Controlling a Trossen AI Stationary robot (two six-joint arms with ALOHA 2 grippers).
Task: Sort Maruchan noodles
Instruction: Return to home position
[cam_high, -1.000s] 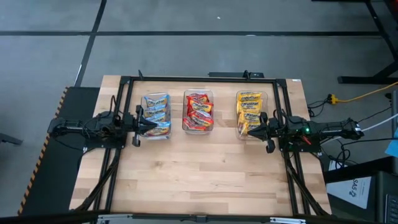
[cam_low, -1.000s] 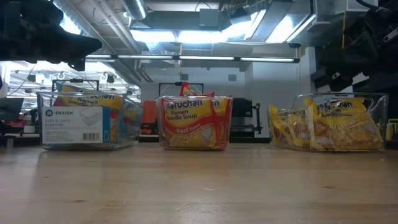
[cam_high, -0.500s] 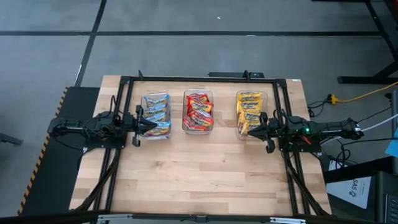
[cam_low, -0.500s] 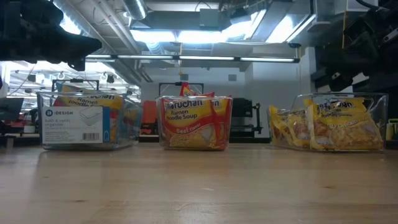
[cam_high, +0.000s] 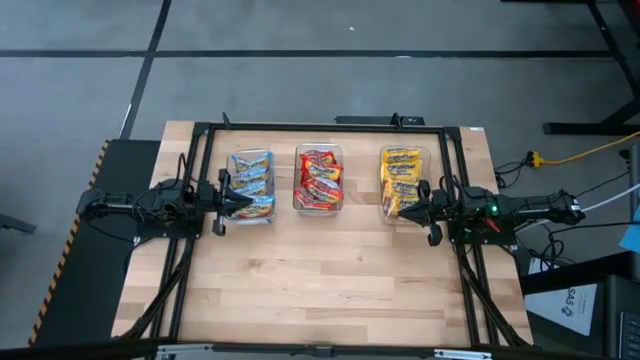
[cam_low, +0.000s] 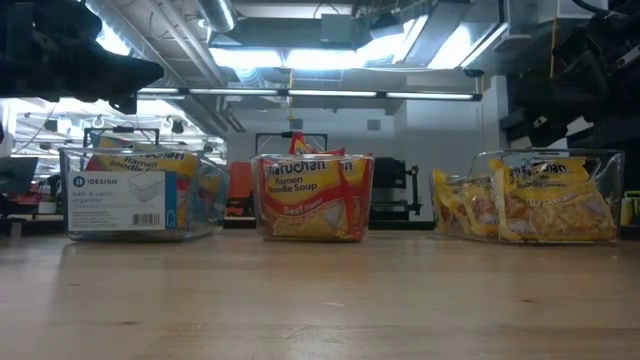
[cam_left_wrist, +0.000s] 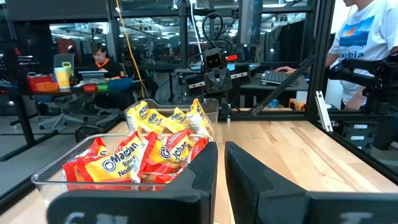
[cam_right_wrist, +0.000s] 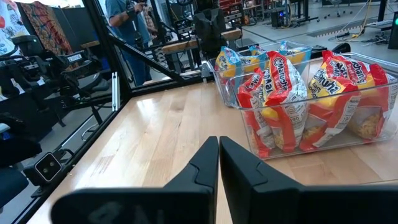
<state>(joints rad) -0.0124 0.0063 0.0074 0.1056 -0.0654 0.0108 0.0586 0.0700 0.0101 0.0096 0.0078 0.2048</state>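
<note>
Blue packets fill the left bin, red packets the middle bin and yellow packets the right bin. The three bins stand in a row from 9 to 3 o'clock across the 12 o'clock half of the table.

From above, each bin's long axis runs 12 to 6. The packets stand on edge inside, filed one behind another along that axis, with their long edges lying 9 to 3.

The low and wrist views show their faces. The front red packet stands upright with its print facing 6 o'clock, and the yellow ones lean. A white label covers part of the left bin's wall.

The left gripper sits at the left bin's 7 o'clock corner, pointing toward 3. The right gripper sits at the right bin's 5 o'clock corner, pointing toward 9.

The wrist views show the fingers. Each pair is drawn nearly together with only a thin slit between, gripping nothing. Each wrist view also catches the red packets in their bin just ahead, with the other arm beyond.
</note>
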